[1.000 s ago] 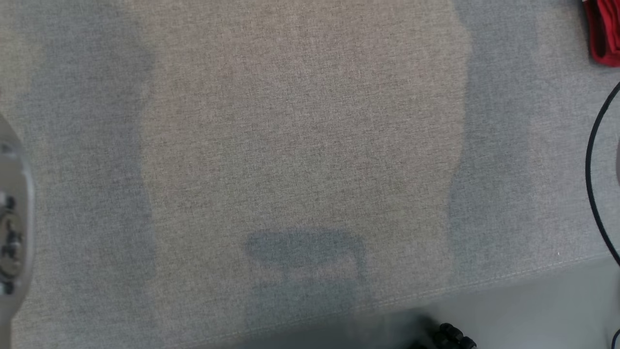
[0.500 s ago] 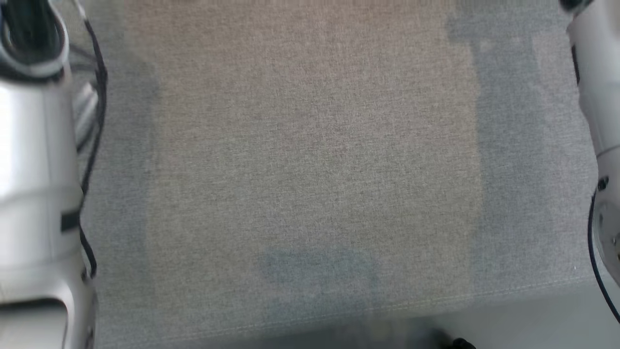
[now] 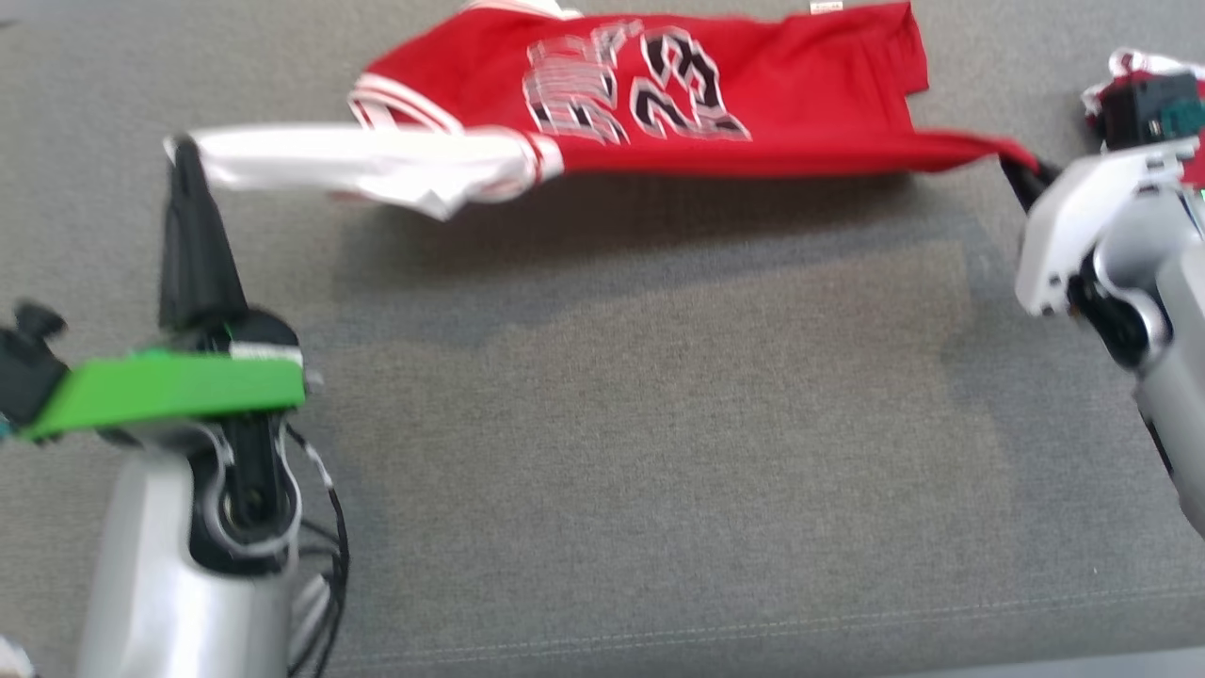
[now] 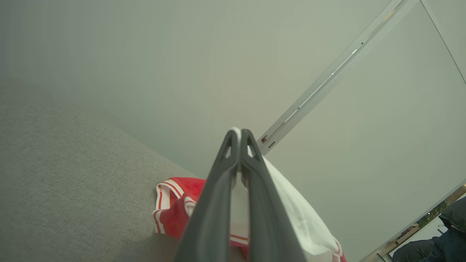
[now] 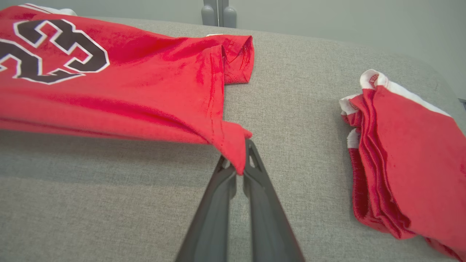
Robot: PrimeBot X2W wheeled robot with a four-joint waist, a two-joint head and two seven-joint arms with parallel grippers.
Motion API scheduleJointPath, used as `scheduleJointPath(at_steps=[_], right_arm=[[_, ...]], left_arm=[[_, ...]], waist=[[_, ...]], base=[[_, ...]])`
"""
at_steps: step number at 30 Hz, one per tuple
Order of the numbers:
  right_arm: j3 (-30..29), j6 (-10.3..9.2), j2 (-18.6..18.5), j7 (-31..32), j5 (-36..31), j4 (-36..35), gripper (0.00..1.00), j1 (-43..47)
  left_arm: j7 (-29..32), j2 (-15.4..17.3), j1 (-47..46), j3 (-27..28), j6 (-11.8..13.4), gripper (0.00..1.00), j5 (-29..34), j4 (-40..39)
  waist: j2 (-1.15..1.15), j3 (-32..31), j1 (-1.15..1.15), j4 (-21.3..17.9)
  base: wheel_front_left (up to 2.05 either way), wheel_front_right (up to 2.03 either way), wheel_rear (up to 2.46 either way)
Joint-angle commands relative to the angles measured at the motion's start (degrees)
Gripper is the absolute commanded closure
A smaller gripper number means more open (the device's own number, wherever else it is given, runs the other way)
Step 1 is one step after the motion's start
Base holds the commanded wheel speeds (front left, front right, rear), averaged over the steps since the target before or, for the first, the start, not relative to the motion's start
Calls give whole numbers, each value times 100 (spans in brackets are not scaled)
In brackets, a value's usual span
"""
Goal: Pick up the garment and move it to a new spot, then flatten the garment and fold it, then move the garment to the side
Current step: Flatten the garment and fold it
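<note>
Over the grey surface (image 3: 602, 452), the left end effector (image 4: 240, 131) and right end effector (image 5: 237, 157) clamp the garment (image 3: 800, 85) (numbered 23) taut.

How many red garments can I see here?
2: a numbered jersey stretched between left gripper and right gripper; a folded red bundle farther right, which may hide more.

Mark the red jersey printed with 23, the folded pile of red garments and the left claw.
Red jersey printed with 23 (image 3: 810, 85): head view, red cloth right of the number.
Folded pile of red garments (image 5: 411, 145): right wrist view, top layer.
Left claw (image 4: 240, 133): left wrist view, between its fingertips.
</note>
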Motion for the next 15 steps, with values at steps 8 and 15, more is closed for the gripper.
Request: scheduleJointPath(at_steps=[8, 15], right_arm=[[-1181, -22, -339, 1211, -466, -1434, 100, 2126], [-2257, -20, 414, 2216, -1300, -2987, 100, 3772]], left_arm=[[-128, -119, 1387, -139, 225, 100, 150, -72], [-182, -163, 2121, -406, 379, 100, 772, 165]], waist=[[0, -1101, 1, 220], [0, -1438, 1, 90]], base=[[0, 0, 0], [0, 0, 0]])
